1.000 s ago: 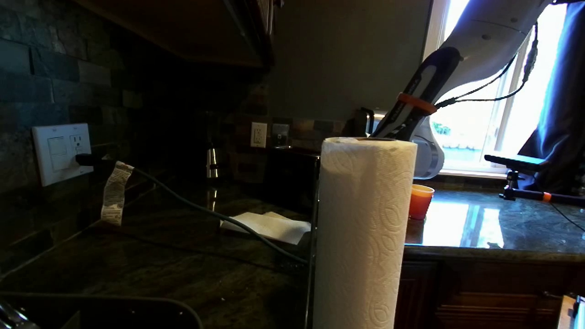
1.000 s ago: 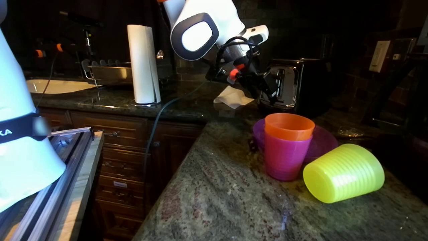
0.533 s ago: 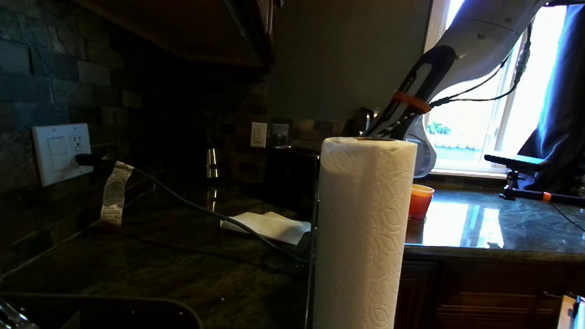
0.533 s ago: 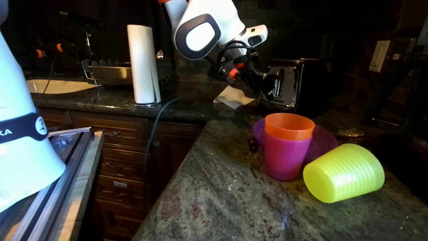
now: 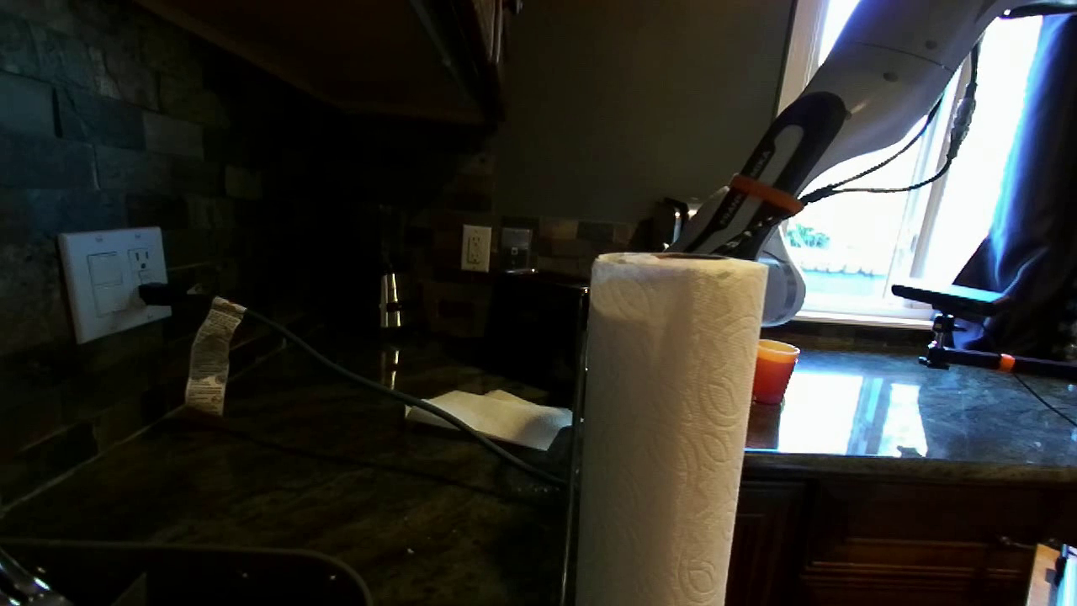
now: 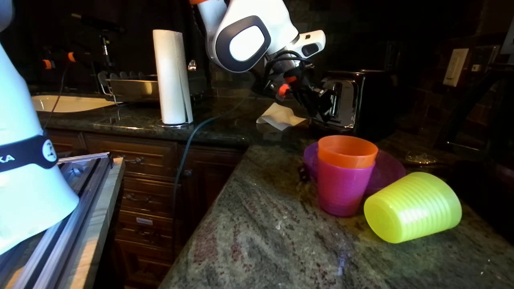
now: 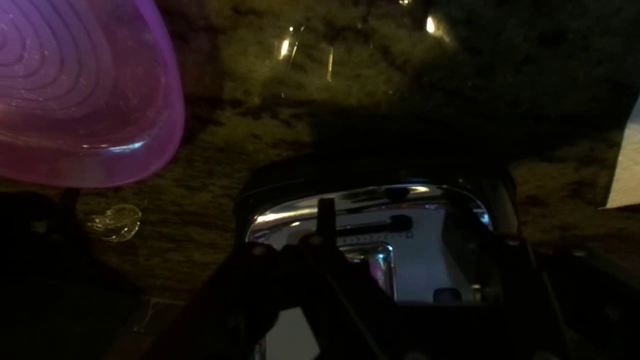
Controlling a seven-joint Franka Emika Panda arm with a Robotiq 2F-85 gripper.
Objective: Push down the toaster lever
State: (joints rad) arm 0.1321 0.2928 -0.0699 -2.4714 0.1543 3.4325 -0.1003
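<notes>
The toaster (image 6: 348, 107) stands on the dark counter in an exterior view, with a shiny silver front and a black body. Its body (image 5: 532, 330) is deep in shadow behind the paper towel roll. My gripper (image 6: 327, 114) is close in front of the silver face. In the wrist view the toaster face (image 7: 422, 260) shows a slot with a dark round end and a chrome-framed panel. My gripper (image 7: 388, 212) spans this face with its dark fingers (image 7: 326, 217) apart and nothing between them. I cannot make out the lever, nor whether the fingers touch the toaster.
A paper towel roll (image 6: 172, 80) stands to the left. An orange cup (image 6: 347, 151) in a pink cup (image 6: 343, 188) stands before a purple dish (image 6: 388, 172). A yellow-green cup (image 6: 413, 208) lies on its side. White paper (image 6: 279, 116) and a cord (image 6: 200, 125) lie nearby.
My gripper drew slightly left from the toaster front, then shifted right towards it again. The arm moved slightly with it. The toaster and cups have not moved.
</notes>
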